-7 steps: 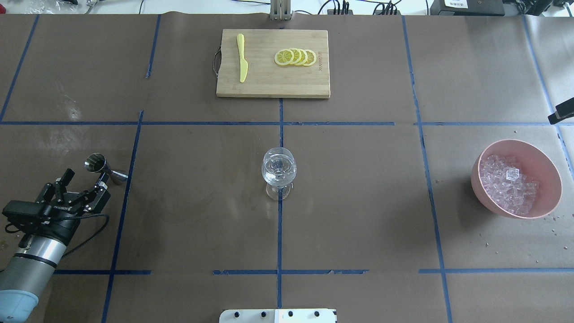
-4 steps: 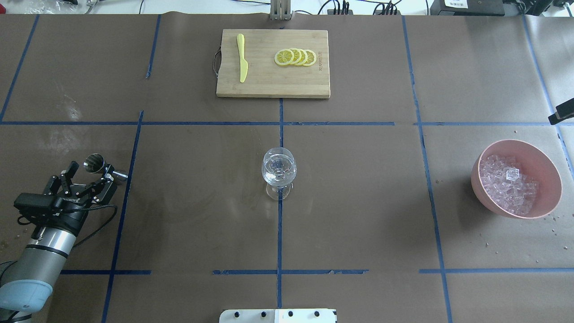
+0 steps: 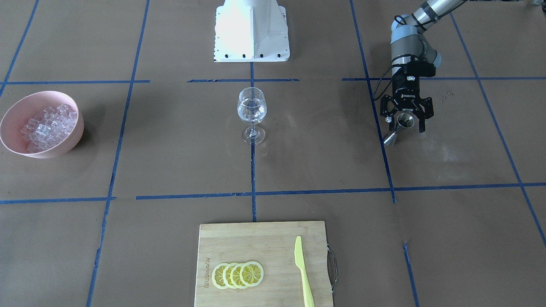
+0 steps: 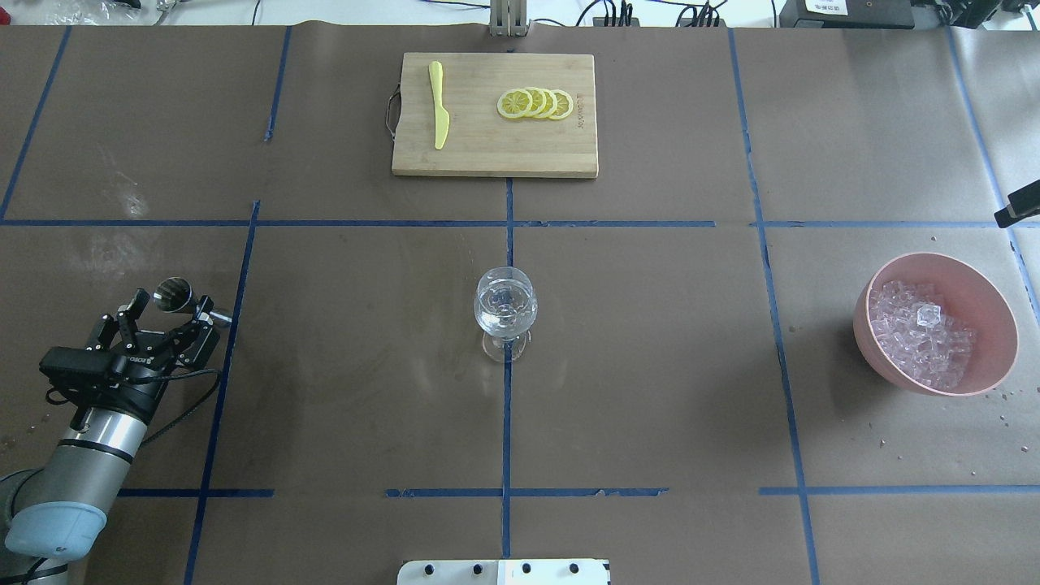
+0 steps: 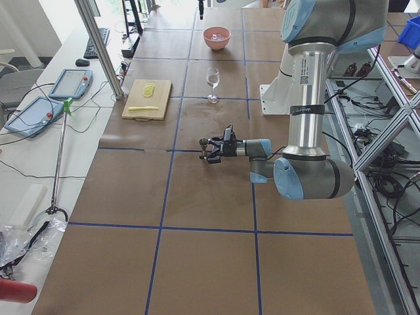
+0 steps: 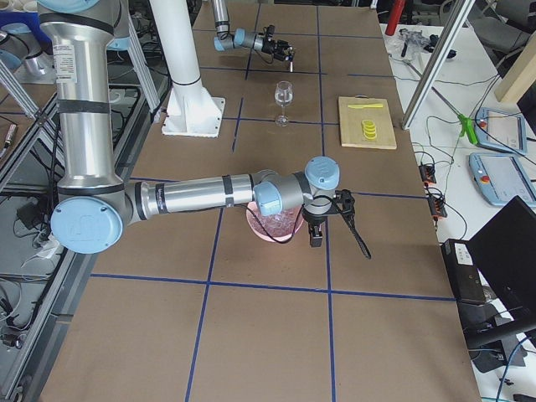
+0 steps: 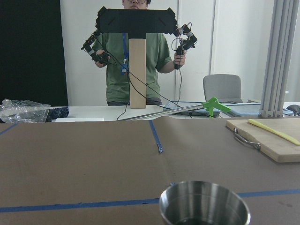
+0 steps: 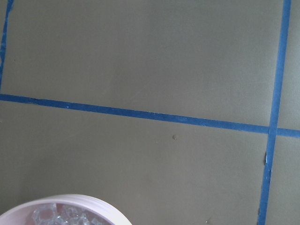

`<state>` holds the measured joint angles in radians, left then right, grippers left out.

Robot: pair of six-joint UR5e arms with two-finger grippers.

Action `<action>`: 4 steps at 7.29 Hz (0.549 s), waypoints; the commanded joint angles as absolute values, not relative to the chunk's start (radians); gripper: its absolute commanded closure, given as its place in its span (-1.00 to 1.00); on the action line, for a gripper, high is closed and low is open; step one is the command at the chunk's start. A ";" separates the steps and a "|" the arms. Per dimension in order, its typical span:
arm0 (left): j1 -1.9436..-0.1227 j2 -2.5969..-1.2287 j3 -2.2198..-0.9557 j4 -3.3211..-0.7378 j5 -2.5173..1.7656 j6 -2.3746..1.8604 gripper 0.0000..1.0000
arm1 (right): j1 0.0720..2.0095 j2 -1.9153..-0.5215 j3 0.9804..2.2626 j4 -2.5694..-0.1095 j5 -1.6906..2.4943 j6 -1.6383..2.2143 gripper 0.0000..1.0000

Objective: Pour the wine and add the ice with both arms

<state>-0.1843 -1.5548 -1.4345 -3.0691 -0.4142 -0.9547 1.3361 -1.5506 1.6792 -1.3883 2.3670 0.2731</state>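
Brown paper crossed with blue tape lines covers the table [image 4: 650, 341] in front of me. My left arm [image 4: 89, 455] reaches in low from the near left corner. My left gripper [image 4: 172, 307] is spread wide, with one finger on each side of the jigger, and I cannot see either finger touching it. My right arm [image 6: 201, 194] stretches out toward the table's right edge. My right gripper [image 6: 315, 234] hangs above the bowl, but I cannot tell whether its fingers are apart or together, because my right wrist camera catches only the bowl's rim and bare paper.

The wooden cutting board [image 4: 487, 146] lies at the middle of the far edge, with its metal handle toward my left. The pink bowl [image 4: 987, 284] sits close to the right edge. The wine glass [image 4: 504, 305] stands upright in the middle of the table on a tape line, well apart from everything else. It holds something clear that I cannot make out.

The yellow knife [image 4: 439, 106] lies on the left part of the board. The steel jigger [image 4: 172, 294] stands near the left edge with its wide mouth up. Four overlapping lemon slices [image 4: 535, 103] rest on the right part of the board. The ice [image 4: 918, 333] is heaped in the bowl as glassy cubes, one of them sitting on top of the pile.
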 commanded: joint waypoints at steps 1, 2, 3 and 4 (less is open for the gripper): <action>-0.184 -1.565 -1.430 -3.068 -0.416 -0.931 -0.69 | 1.336 -1.551 1.678 -1.388 2.367 0.276 -1.00; -0.184 -1.575 -1.428 -3.069 -0.416 -0.931 -0.59 | 1.336 -1.551 1.678 -1.388 2.367 0.278 -1.00; -0.184 -1.580 -1.422 -3.069 -0.417 -0.933 -0.50 | 1.336 -1.551 1.678 -1.388 2.365 0.279 -1.00; -0.183 -1.583 -1.416 -3.069 -0.419 -0.931 -0.40 | 1.336 -1.551 1.677 -1.388 2.365 0.279 -1.00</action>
